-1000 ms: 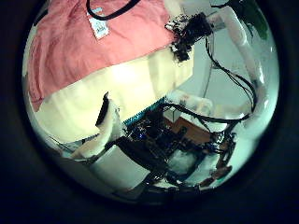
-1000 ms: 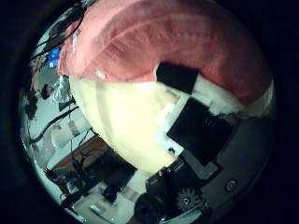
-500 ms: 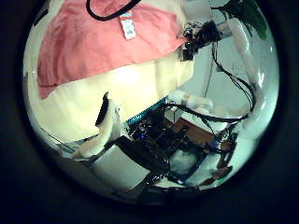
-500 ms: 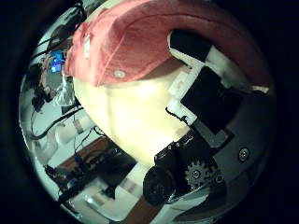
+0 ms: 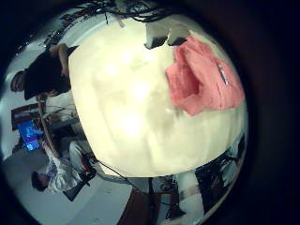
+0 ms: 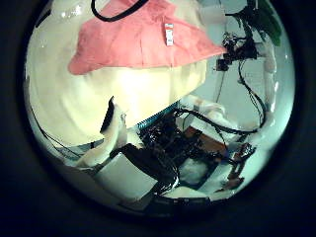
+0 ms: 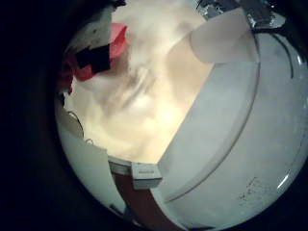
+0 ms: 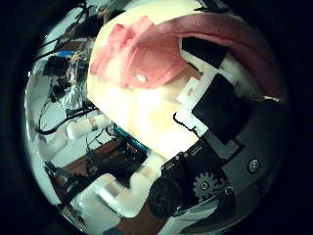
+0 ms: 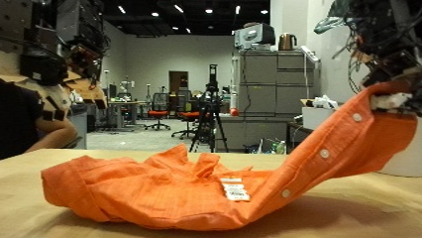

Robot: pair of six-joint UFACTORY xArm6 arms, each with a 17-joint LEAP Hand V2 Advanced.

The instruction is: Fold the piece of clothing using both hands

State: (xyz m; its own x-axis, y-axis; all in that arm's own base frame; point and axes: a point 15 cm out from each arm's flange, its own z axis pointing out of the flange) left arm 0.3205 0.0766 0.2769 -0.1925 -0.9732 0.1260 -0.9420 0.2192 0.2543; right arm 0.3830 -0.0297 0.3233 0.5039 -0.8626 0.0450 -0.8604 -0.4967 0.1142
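Note:
An orange button shirt (image 9: 158,188) with a white label lies crumpled on the tan table (image 9: 40,216). My right hand (image 9: 389,55) is above the shirt's end. Its fingers are curled on one edge and hold that strip (image 9: 346,139) up off the table. The right little finger side palm view shows a bit of the shirt (image 7: 115,38).
Grey cabinets (image 9: 270,99) and tripods stand behind the table. A white surface (image 7: 207,115) fills much of the right little finger side palm view.
The left palm has drawn away from the shirt, which looks smaller there. The right hand has kept its hold and raised the cloth; more bare table shows below it.

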